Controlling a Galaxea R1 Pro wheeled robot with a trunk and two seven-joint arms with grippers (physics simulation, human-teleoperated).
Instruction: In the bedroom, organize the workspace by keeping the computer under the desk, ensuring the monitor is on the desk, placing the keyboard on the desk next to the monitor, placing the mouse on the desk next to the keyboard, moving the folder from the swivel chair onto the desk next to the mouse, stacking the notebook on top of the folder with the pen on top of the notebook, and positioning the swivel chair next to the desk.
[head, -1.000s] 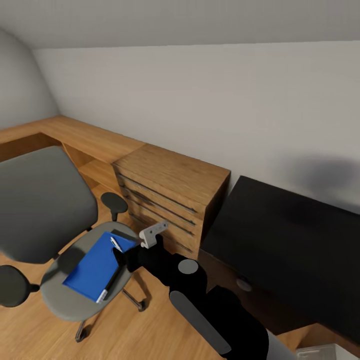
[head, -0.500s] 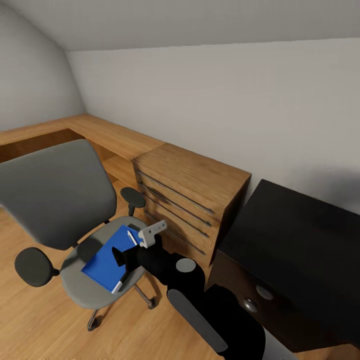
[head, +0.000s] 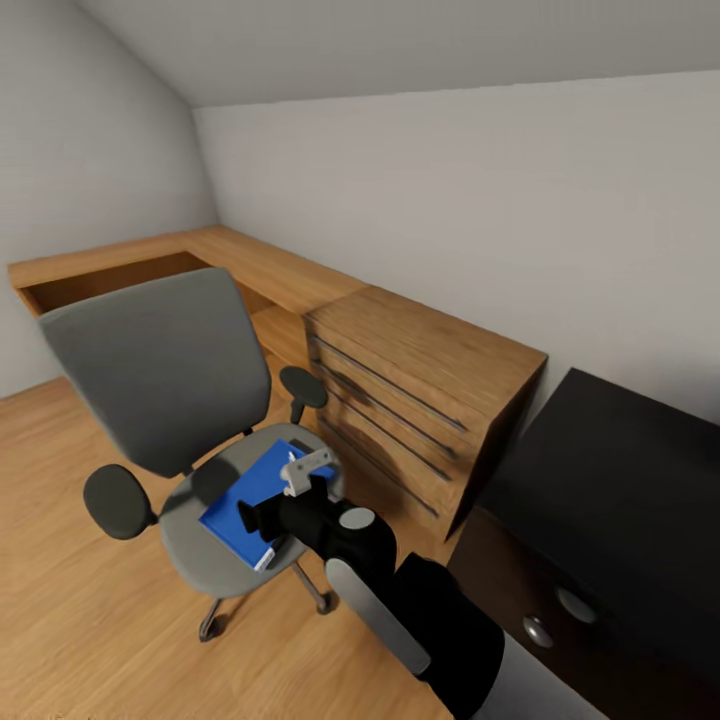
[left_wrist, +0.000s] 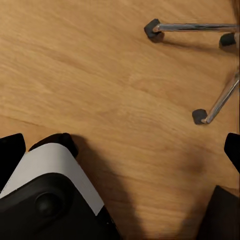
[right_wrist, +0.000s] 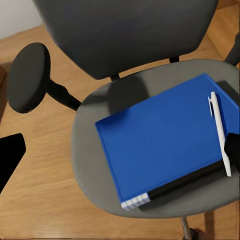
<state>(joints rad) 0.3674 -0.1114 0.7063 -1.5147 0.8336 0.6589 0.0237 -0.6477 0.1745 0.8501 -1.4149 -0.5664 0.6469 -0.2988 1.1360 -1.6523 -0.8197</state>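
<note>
The right gripper (head: 262, 517) hangs over the front edge of the swivel chair (head: 170, 370), jaws spread wide and empty in the right wrist view, its dark fingertips at either edge of the picture with nothing between them. It is presumably placed there to reach the stack on the seat. The folder (right_wrist: 167, 140) lies flat on the grey seat, square to nothing in particular. The pen (right_wrist: 220, 132) rests on top along one side, and a black strip with a white page edge shows from under the folder's near edge; this is likely the notebook (right_wrist: 185, 185), though too little of it shows to be certain. The left gripper's state cannot be told: the left wrist view gives floor, chrome chair legs (left_wrist: 220, 102) on casters and dark robot body. The floor (head: 70, 600) is light wood plank. A low light-wood dresser (head: 420, 390) stands against the white wall under a sloped ceiling, with the glossy black cabinet (head: 620, 480) just beside it, silver knobs (head: 575, 605) visible on its drawer front.
</note>
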